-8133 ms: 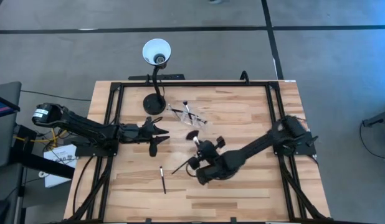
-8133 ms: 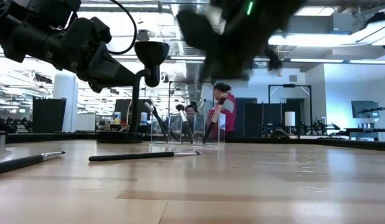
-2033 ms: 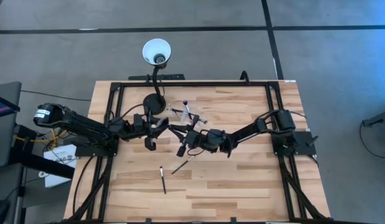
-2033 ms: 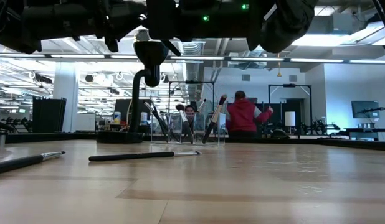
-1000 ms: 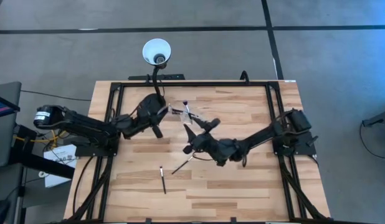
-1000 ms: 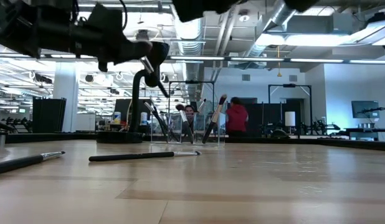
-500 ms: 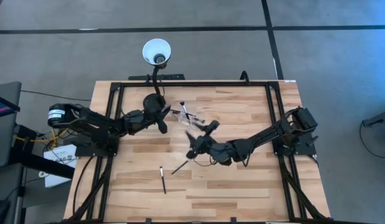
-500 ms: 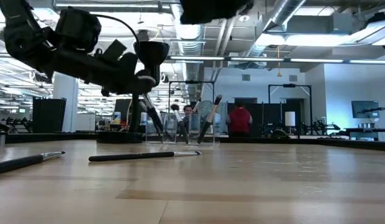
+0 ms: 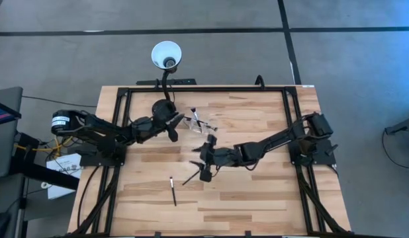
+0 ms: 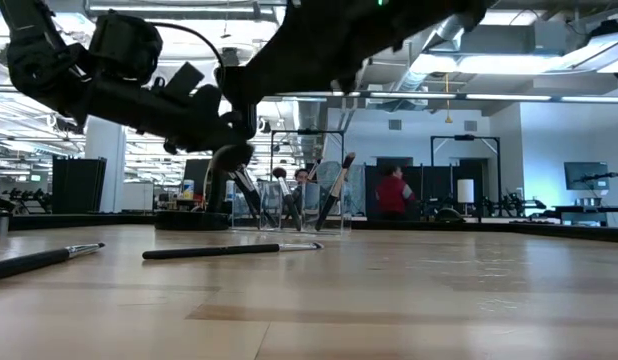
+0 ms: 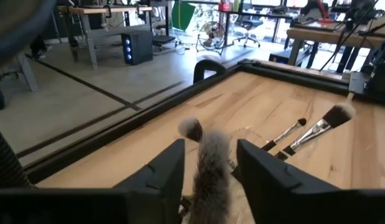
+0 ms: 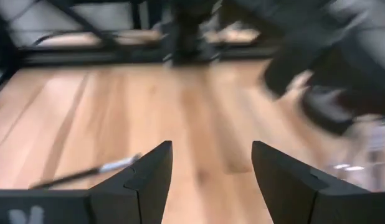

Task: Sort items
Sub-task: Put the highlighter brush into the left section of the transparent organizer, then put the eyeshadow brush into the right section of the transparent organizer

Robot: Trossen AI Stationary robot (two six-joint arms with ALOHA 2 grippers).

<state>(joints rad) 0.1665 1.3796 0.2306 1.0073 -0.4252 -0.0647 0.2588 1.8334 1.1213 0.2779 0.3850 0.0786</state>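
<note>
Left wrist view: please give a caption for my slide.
Open left hand above a fan-shaped brush in the clear holder.

I see a pale, smooth wooden table [image 9: 257, 198] with visible plank grain, framed in matt black metal. The clear plastic holder [image 10: 294, 205] looks glossy. Between my left jaws, a soft grey brush head [image 11: 211, 171] looks fluffy.

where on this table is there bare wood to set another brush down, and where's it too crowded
Free: the table's whole near strip below the two loose brushes, and the far right corner beyond the right arm. Crowded: the far left-centre, where the lamp base, clear brush holder and left gripper bunch together, with the right gripper over the longer loose brush just below.
</note>
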